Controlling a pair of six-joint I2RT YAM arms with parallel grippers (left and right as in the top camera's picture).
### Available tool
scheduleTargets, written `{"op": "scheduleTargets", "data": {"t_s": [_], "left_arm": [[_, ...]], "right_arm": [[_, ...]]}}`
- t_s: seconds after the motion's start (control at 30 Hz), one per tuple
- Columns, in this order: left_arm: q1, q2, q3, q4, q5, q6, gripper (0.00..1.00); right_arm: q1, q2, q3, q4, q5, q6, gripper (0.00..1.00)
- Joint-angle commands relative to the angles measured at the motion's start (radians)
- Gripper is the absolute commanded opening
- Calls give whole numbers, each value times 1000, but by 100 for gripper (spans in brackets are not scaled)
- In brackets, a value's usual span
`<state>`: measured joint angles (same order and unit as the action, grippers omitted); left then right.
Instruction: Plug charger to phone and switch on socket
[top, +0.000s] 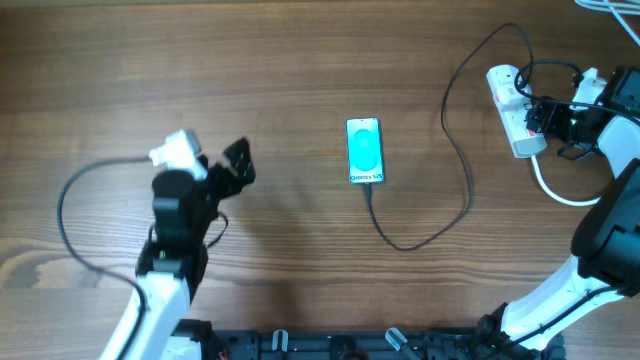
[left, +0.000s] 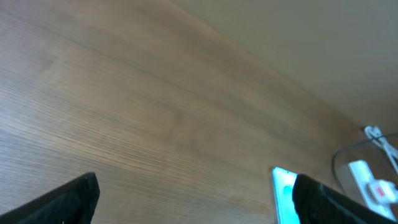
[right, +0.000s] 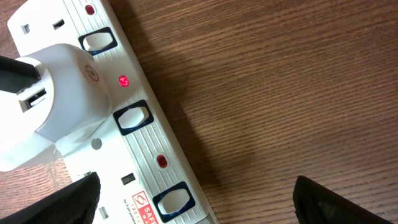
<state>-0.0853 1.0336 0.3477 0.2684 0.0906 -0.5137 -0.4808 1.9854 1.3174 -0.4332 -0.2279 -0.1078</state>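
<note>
A: Socket (right: 140, 146): where does it lie?
B: Far right on the desk (top: 280, 80), just beneath the right hand (right: 196, 183), which is spread wide, gripping nothing. A red light (right: 123, 81) glows beside the white plug head (right: 56, 106).
A: And the phone (top: 364, 150)?
B: Mid-desk, screen lit, the charger (top: 467, 195) meeting its near end, well apart from both hands. The left hand (top: 240, 165), equally wide open and empty, hovers to its left.

Soft even light, faint shadows; left wrist view blurred and pale; right wrist view crisp
</note>
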Motion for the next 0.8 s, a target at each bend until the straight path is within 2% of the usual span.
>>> {"op": "scheduleTargets", "data": {"t_s": [0.0, 0.23, 0.5, 0.6, 0.77], "left_arm": [[61, -132, -165, 61, 48, 11, 100], [103, -445, -343, 24, 42, 13, 100], [103, -752, -342, -352, -53, 17, 100], [104, -866, -342, -346, -59, 126, 100], [104, -1009, -342, -347, -59, 224, 100]], "right_arm": [[-1, -16, 10, 3, -6, -16, 100], [-1, -16, 10, 3, -6, -16, 100], [-1, -16, 10, 3, -6, -16, 100], [-1, -16, 10, 3, -6, -17, 100], [-1, -16, 10, 3, -6, -16, 100]]}}
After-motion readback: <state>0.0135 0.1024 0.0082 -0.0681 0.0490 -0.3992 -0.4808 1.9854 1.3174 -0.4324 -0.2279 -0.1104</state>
